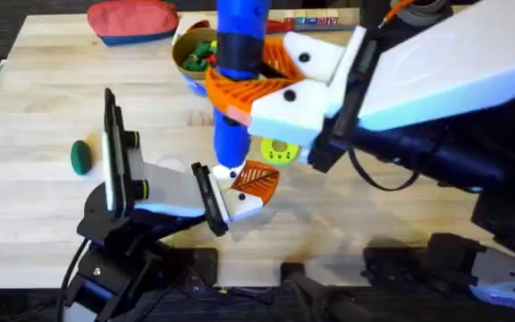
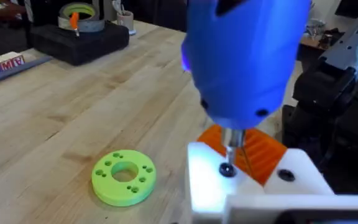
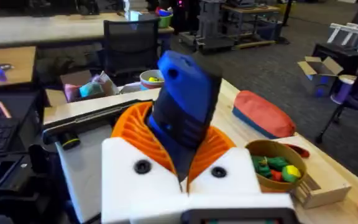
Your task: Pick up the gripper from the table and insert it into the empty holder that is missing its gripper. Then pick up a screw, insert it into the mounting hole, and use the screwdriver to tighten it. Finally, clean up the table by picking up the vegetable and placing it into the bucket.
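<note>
**Blue screwdriver standing on the screw**

I count two arms. My right gripper (image 1: pixel 262 76) has its white fingers with orange ribbed pads squeezed shut on the screwdriver (image 1: pixel 238 63), one blue tool standing upright between the jaws. Its thin metal tip (image 2: pixel 230 146) points down from the jaws onto one dark screw (image 2: pixel 227 169) in the white holder (image 2: pixel 229 186). The orange gripper (image 1: pixel 257 179) pad sits in that holder, just past the tip. My left gripper (image 1: pixel 217 201) is low on the table; its jaws are closed.

I see one lime-green disc (image 2: pixel 124 177) with holes lying flat beside the holder. One dark green vegetable (image 1: pixel 80 156) lies on the table, well apart from both jaws, out past my left arm. One yellow bucket (image 3: pixel 272 171) with small toys inside stands behind my right jaws. One red pouch (image 1: pixel 132 20) lies beyond it.

A strip with colored letters (image 2: pixel 2 65) lies far off; I cannot read it.

The table (image 1: pixel 43 98) is light wood. Behind it are desks, a black chair (image 3: pixel 129 43) and cardboard boxes.
</note>
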Available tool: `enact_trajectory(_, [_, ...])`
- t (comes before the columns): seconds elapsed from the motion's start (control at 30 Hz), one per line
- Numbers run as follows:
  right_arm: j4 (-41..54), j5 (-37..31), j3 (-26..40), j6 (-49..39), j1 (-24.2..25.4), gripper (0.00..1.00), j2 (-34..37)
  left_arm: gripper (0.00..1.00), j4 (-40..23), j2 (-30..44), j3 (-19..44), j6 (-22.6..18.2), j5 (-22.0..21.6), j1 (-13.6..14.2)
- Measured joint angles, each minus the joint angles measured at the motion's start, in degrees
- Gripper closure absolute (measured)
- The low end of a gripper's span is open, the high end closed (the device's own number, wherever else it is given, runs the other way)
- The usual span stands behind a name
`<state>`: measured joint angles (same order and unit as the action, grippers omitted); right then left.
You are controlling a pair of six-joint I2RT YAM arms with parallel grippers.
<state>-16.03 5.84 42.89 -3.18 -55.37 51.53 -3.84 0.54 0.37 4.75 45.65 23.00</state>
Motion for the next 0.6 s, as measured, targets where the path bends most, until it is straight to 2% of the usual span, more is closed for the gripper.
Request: enact_trajectory(0.6, [-0.2, 0.0, 0.0, 0.0, -0.9, 0.995, 1.2, 0.993, 0.0, 0.0, 0.0, 0.0, 0.0, 0.0])
